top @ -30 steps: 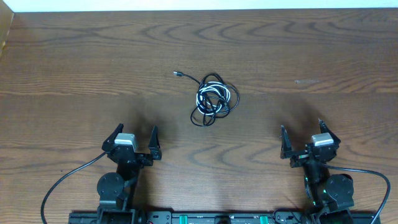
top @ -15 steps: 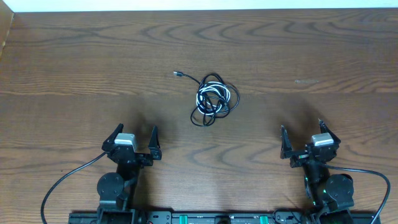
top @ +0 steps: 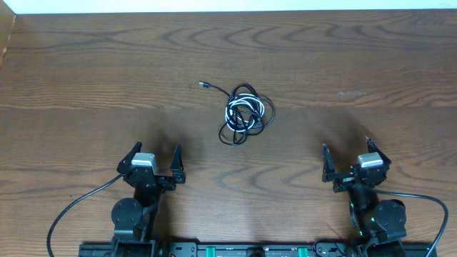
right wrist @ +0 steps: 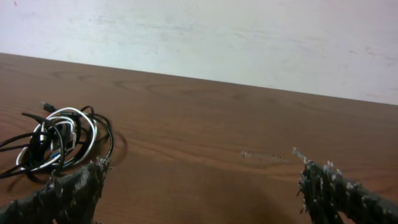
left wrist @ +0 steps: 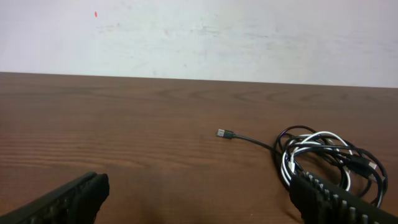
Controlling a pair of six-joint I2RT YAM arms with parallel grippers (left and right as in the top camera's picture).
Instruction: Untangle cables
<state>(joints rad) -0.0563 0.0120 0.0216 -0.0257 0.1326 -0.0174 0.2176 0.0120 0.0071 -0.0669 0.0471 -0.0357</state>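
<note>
No movement among cables (top: 245, 114).

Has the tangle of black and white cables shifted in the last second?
No. The tangle of black and white cables lies at the same spot, left of the pale scuff on the brown wooden table.

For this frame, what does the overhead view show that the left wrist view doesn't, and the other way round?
Only overhead: the right gripper, open and empty, and the whole knotted bundle of thin white and black cables in outline. Only left wrist: the face of the scuffed off-white wall behind the brown wooden table; here one finger hides part of the bundle. Both: that table, the loose black cable end with its small metal plug pointing away from the bundle, and the left gripper, jaws wide open, touching no cable.
</note>
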